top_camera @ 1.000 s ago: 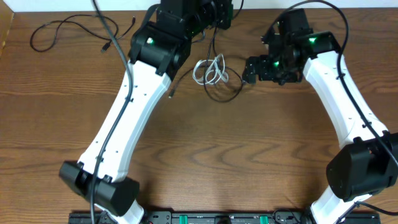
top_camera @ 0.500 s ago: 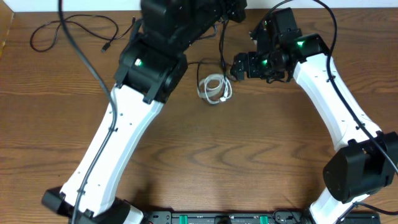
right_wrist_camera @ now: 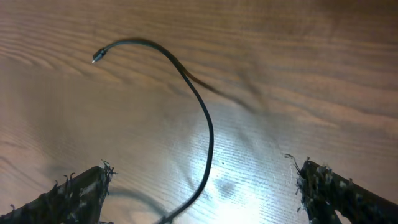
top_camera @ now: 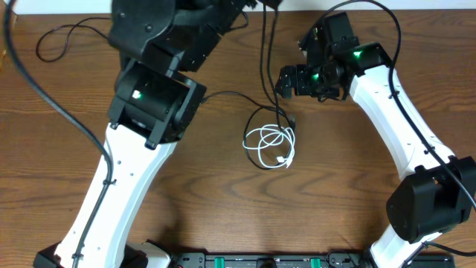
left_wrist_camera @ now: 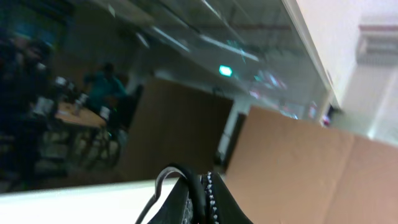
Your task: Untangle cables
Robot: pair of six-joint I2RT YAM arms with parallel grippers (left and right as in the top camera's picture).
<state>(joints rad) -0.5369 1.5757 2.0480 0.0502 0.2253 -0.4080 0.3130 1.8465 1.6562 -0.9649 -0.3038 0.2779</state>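
Pinched by the left gripper (left_wrist_camera: 199, 198), the black cable (top_camera: 263, 59) runs top-to-bottom, plug toward the coiled white cable (top_camera: 271, 145) (just beside it); the right gripper (right_wrist_camera: 200, 180) has its jaws spread wide.

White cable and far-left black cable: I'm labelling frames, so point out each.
white cable (top_camera: 268, 141), overhead view, on its coiled loops.
far-left black cable (top_camera: 63, 28), overhead view, on its loop.

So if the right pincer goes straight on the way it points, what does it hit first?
Likely the black cable that passes through the gap of the open right pincer, then the table; depth is unclear.
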